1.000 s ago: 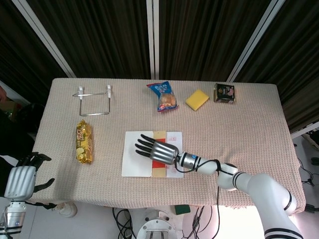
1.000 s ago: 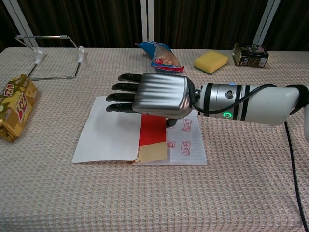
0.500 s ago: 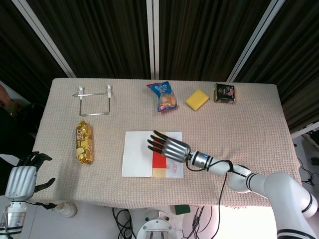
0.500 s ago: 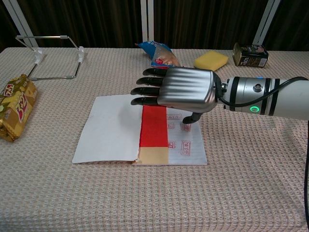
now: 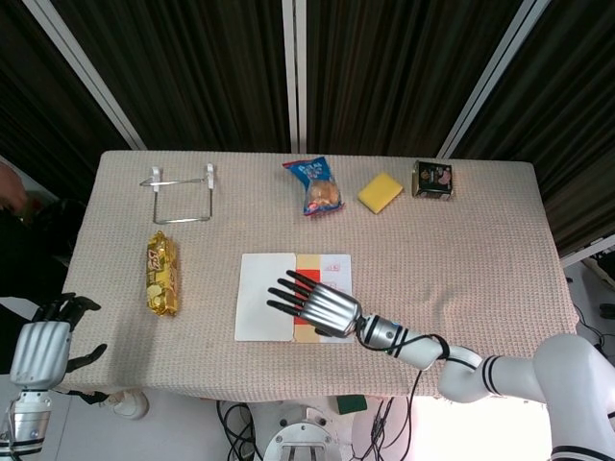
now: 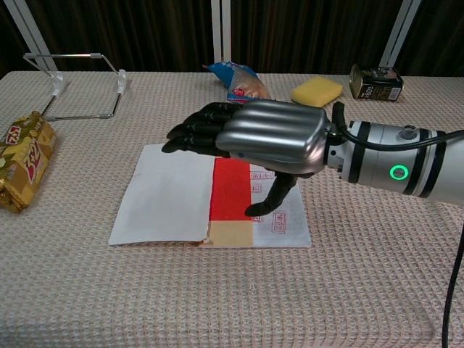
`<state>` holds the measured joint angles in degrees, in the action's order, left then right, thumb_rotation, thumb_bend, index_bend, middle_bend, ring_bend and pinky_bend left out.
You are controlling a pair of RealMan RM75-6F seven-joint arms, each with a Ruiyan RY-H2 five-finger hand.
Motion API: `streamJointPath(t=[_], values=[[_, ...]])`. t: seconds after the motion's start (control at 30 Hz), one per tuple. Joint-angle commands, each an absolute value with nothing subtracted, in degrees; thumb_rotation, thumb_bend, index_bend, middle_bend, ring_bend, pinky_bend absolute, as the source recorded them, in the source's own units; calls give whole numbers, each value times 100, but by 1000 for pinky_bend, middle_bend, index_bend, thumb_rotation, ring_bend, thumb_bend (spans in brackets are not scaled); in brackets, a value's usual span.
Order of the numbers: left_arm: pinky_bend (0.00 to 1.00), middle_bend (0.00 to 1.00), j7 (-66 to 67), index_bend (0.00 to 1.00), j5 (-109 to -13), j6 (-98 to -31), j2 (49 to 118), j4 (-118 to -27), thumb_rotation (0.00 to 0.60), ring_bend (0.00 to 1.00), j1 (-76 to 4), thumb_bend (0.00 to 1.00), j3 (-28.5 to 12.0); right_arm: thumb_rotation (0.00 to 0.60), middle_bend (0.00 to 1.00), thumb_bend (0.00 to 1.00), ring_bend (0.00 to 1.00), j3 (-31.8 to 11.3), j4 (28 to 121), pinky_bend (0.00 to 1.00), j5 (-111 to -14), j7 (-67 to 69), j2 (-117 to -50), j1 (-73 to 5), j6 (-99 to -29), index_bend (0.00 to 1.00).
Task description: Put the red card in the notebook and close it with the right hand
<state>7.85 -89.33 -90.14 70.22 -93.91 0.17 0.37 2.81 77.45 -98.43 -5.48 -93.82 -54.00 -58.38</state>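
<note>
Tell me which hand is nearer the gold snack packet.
Left. The left hand hangs off the table's front-left corner, below and left of the gold snack packet. The right hand hovers over the open notebook, farther off to the packet's right.

Ribbed silver right hand (image 6: 272, 138), black fingers (image 6: 196, 134), white forearm with black bands, green light.

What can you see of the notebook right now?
The notebook lies open and flat on the table's woven cloth, near the front middle. Its left page is blank white; the right page carries small red stamps. The red card lies along its spine. The right hand is above it, thumb pointing down toward the stamped page.
</note>
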Motion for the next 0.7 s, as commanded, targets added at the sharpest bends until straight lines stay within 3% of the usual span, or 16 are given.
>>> streamJointPath(t=[0.03, 0.3, 0.7], values=[[249, 309, 785, 365, -8910, -9016, 7028, -9399, 600, 207, 33, 36, 40, 600, 3, 256, 0, 156, 7976, 0, -9590, -399, -9581, -5402, -5595, 15], [249, 309, 764, 365, -8914, -9009, 7064, -9364, 600, 207, 36, 36, 39, 600, 0, 273, 0, -186, 8021, 0, -8828, -671, -10191, -5410, -4994, 3], [249, 309, 662, 365, -8880, -8994, 7092, -9259, 600, 207, 47, 36, 29, 600, 0, 278, 0, -417, 7489, 0, -8368, -1153, -10864, -5459, -4669, 0]])
